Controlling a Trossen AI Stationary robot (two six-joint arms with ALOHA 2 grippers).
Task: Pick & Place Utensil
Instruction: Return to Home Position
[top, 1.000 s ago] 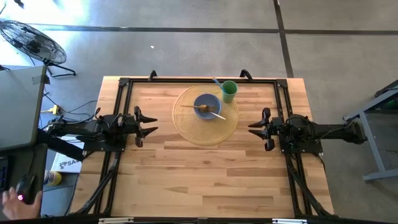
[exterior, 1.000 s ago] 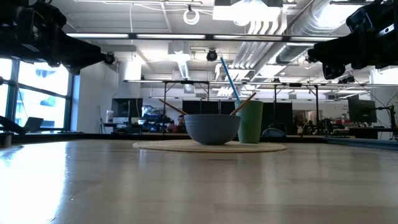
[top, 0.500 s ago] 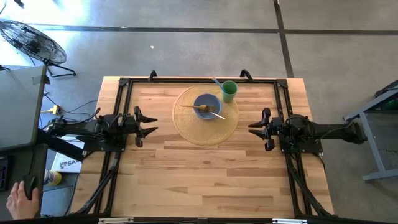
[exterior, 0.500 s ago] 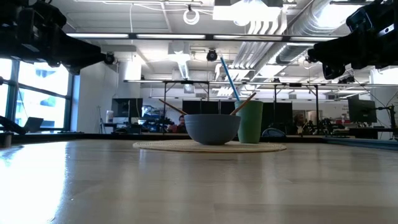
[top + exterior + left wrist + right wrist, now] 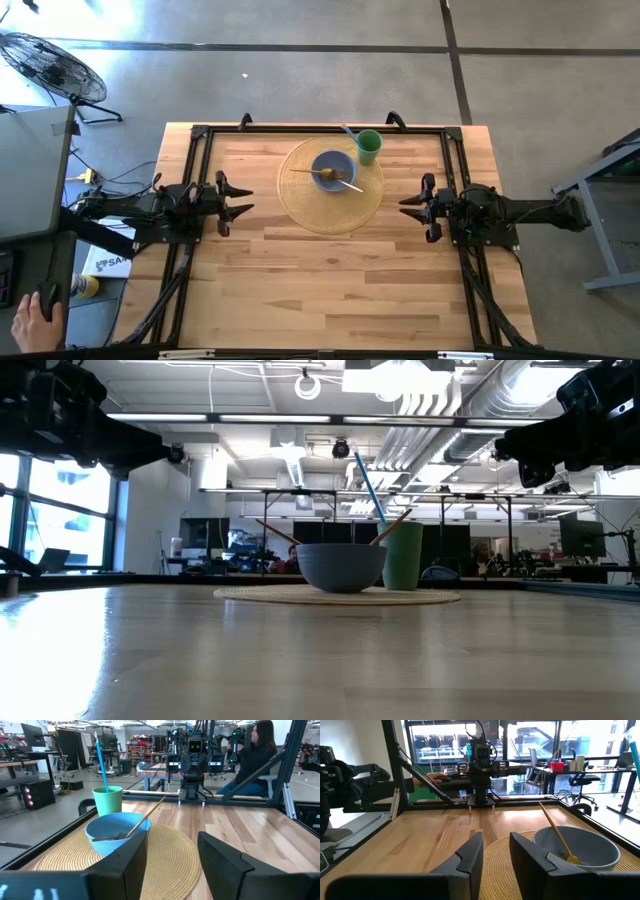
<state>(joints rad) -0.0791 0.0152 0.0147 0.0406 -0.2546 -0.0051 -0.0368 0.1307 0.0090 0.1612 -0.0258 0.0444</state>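
Jaws spread both sides — left gripper (image 5: 248, 200), right gripper (image 5: 405, 207) well apart, blue bowl (image 5: 333, 170) between.

A light wooden table (image 5: 330, 290) was seen from above, bordered by a black frame (image 5: 290, 128). A round woven mat (image 5: 303, 210) was laid flat on the planks, toward twelve o'clock from the table's middle, close to the frame's far rail.
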